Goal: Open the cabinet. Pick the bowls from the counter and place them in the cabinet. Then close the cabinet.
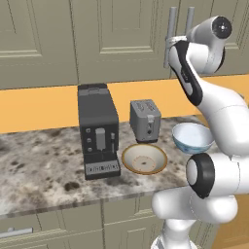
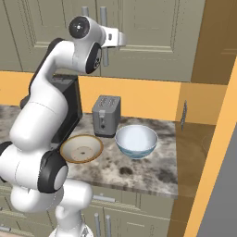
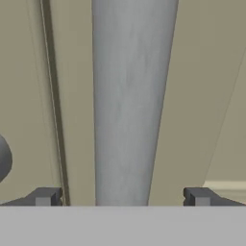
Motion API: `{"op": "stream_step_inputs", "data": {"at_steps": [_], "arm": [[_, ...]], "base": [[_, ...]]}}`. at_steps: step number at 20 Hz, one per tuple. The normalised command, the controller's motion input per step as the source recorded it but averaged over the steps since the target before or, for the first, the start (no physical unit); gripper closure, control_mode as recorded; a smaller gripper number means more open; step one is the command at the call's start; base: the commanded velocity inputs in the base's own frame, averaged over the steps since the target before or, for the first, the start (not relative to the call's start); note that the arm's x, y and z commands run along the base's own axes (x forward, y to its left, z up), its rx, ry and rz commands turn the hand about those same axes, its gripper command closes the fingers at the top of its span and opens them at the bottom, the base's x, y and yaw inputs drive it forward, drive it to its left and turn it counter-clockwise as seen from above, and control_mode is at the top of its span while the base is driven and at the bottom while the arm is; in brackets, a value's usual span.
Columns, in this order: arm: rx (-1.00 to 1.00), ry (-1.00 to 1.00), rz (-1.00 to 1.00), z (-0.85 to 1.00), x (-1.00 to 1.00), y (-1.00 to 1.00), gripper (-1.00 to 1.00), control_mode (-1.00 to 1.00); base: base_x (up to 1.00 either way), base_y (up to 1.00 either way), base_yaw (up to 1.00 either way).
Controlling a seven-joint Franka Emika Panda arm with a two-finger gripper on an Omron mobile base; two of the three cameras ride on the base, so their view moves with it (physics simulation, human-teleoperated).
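Speckled granite counter (image 1: 44, 170): 2 bowls, wide tan bowl (image 1: 144, 159), white-blue bowl (image 1: 192, 137). Grey-beige cabinet (image 1: 121, 34) doors shut, 2 silver bar handles (image 3: 132, 101); gripper (image 3: 122, 197) fingers apart w/ 1 between.

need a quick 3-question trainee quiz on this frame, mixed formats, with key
1. True or false: the cabinet doors are already open.
2. The end effector has its jaws spread either side of: A) the toaster B) a silver bar handle C) the tan bowl
3. Fill in: the white and pale-blue bowl sits on the ____.

Key: 1 false; 2 B; 3 counter
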Motion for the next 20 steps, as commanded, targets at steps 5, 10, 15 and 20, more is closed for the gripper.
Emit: {"op": "stream_step_inputs", "data": {"at_steps": [5,10,15,20], "arm": [[0.0,0.02,0.0,-0.12,0.18,0.0,1.0,-1.0],[0.02,0.0,0.0,-0.14,0.04,-0.01,1.0,-1.0],[0.02,0.0,0.0,-0.01,-0.07,-0.02,1.0,-1.0],[0.0,-0.03,0.0,0.02,-0.42,-0.02,1.0,-1.0]], "base": [[0.0,0.0,0.0],[0.0,0.0,0.0],[0.0,0.0,0.0],[0.0,0.0,0.0]]}}
